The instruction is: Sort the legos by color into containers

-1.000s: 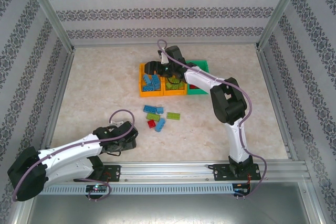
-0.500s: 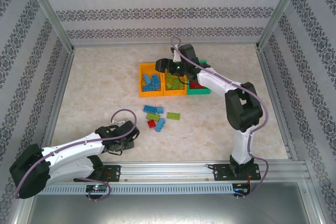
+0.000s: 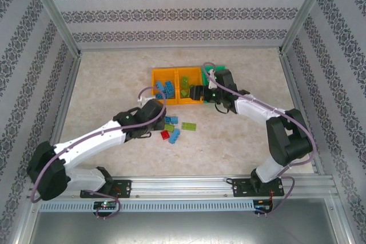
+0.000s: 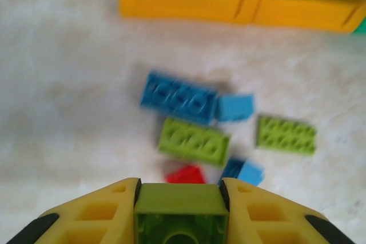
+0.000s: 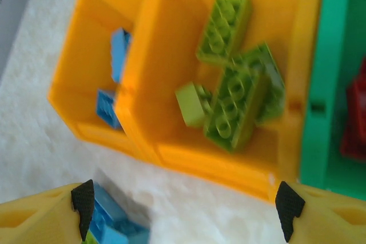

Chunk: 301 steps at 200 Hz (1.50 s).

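I see left gripper (image 4: 180, 191) clenched on 1 lime brick (image 4: 180, 216), just beside loose legos (image 4: 193, 141) on table (image 4: 68, 101). Right gripper (image 5: 183, 204) released, fingers wide apart, near front wall of middle orange bin (image 5: 194, 163) holding lime legos (image 5: 234, 98).

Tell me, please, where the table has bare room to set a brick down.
Free: the table left of the orange bins, and between the loose bricks and the front rail. Crowded: in front of the bins, where the left arm and right arm reach.

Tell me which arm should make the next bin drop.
Left. The left gripper is shut on a lime green lego; the right gripper is open and empty by the middle orange bin.
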Available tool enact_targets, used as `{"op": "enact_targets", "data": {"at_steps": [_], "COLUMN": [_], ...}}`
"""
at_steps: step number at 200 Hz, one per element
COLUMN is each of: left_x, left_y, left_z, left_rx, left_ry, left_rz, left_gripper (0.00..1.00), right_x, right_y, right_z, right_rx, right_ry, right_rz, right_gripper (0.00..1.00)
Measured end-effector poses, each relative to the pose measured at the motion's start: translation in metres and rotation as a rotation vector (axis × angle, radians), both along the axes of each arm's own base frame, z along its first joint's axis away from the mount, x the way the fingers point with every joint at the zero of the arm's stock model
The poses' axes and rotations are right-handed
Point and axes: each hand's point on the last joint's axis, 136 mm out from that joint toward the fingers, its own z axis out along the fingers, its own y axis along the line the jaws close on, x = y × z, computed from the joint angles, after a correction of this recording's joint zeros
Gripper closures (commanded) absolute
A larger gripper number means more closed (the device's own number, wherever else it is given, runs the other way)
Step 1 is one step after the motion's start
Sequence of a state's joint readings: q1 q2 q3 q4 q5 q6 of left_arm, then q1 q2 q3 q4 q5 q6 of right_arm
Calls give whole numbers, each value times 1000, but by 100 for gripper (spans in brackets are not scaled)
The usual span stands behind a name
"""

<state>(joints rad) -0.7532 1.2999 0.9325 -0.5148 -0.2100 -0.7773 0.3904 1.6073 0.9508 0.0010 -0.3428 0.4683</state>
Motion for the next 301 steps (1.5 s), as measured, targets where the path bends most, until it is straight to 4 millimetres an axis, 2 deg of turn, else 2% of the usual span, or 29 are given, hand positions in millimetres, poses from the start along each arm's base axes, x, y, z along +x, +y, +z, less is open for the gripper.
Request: {"op": "enact_targets", "data": {"at_steps": [32, 67, 112, 149, 162, 172, 203, 237, 267, 301], "left_x": [56, 115, 192, 230, 235, 236, 236, 233, 211, 182], "left_y": [-28, -65, -109, -129, -132, -132, -131, -125, -108, -88], "left_z": [24, 35, 23, 8, 6, 4, 4, -4, -10, 18], "left_rx": [-34, -115, -206, -195, -188, -183, -167, -133, -95, -95], "left_ry": [-49, -71, -58, -50, -46, -39, -33, -18, 14, -15], "left_rz": [-56, -123, -185, -211, -216, -216, -220, -213, -201, -199], "left_gripper": [71, 71, 68, 61, 57, 49, 32, 20, 9, 5], "right_x": [-34, -60, -82, -89, -91, -93, -102, -108, -112, -113], "right_y": [-23, -39, -35, -23, -20, -18, -9, -1, 17, 36], "right_z": [-27, -40, -58, -58, -58, -58, -65, -73, -74, -69], "right_rx": [-60, -93, -116, -126, -124, -127, -155, -181, -216, -277], "right_ry": [39, 47, 76, 60, 59, 55, 66, 96, 84, 29], "right_rz": [-36, -60, -26, 30, 48, 62, 118, 153, 215, 335], "right_gripper": [14, 14, 13, 13, 13, 13, 12, 12, 11, 10]}}
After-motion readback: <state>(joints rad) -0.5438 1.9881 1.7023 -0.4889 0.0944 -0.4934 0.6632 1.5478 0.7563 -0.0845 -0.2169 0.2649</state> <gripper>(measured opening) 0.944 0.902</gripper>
